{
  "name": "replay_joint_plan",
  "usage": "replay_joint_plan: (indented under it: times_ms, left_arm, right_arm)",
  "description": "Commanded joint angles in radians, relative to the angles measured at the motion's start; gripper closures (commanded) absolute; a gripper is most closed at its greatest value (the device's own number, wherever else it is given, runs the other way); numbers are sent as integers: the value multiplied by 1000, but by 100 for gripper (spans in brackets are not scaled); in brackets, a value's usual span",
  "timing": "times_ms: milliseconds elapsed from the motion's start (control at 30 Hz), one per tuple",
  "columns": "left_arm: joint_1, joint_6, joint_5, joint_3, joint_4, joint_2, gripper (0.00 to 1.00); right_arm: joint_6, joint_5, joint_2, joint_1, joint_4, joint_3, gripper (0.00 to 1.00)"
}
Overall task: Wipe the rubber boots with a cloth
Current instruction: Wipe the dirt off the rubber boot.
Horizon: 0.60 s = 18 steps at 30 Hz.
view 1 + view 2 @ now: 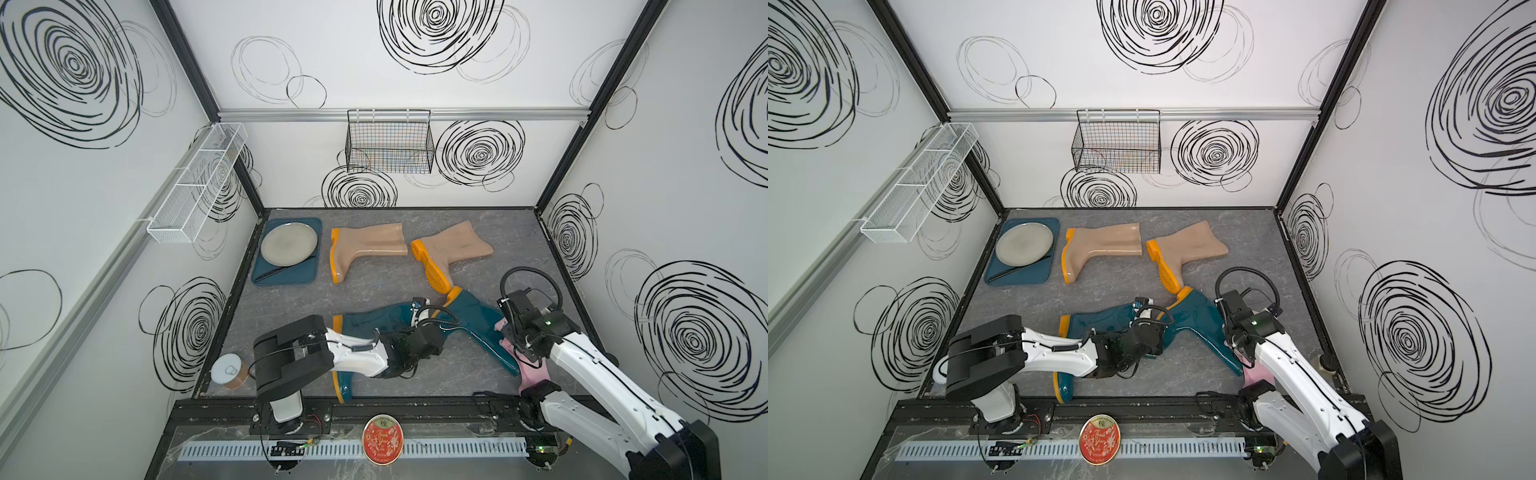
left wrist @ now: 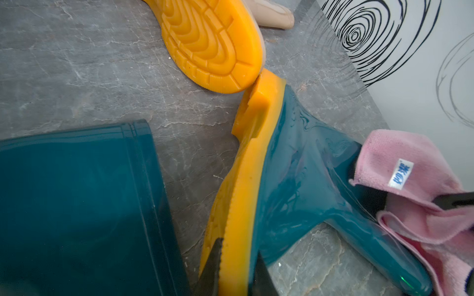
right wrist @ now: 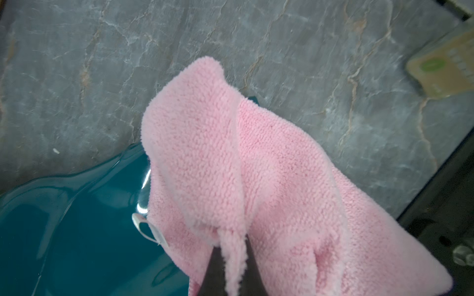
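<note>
Two beige rubber boots (image 1: 365,245) (image 1: 453,249) lie at the back of the grey table. Nearer me lie two teal boots, one on the left (image 1: 374,320) and one on the right (image 1: 478,320). In the left wrist view my left gripper (image 2: 237,271) is shut on the orange sole (image 2: 256,166) of the right teal boot. Its heel touches a beige boot's sole (image 2: 210,43). My right gripper (image 3: 232,269) is shut on the pink cloth (image 3: 256,179), which drapes over that teal boot's shaft (image 3: 77,230). Both top views show the cloth (image 1: 534,374) (image 1: 1258,376) under the right arm.
A teal tray (image 1: 305,272) with a grey plate (image 1: 289,244) sits at the back left. A foil-topped can (image 1: 228,370) stands at the front left corner and a red round tin (image 1: 382,442) lies on the front rail. A black wire basket (image 1: 388,141) and a white one (image 1: 199,178) hang on the walls.
</note>
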Motion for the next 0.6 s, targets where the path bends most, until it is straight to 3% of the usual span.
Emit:
replay_joint_plan:
  times_ms: [0,133,233,300,433,567]
  left_arm:
    - [38,-17,30,-25,27,-6,100]
    - [41,1,47,-27,21,-12,100]
    - [38,9,58,-27,20,-6,100]
    - [36,6,60,-27,17,-1,100]
    - [30,9,53,-23,14,-4,100]
    - [18,8,47,-6,8,3,100]
  right_arm:
    - [-48,-28,42,-8,34,-13,100]
    - [-72,-310,96,9,392,-53,100]
    - [-77,-453,175,61,681,-47,100]
    - [-74,-467,247,123,770,9,100]
    - [-76,-460,376,217,745,164,100]
    - [12,-376,315,241,706,91,100]
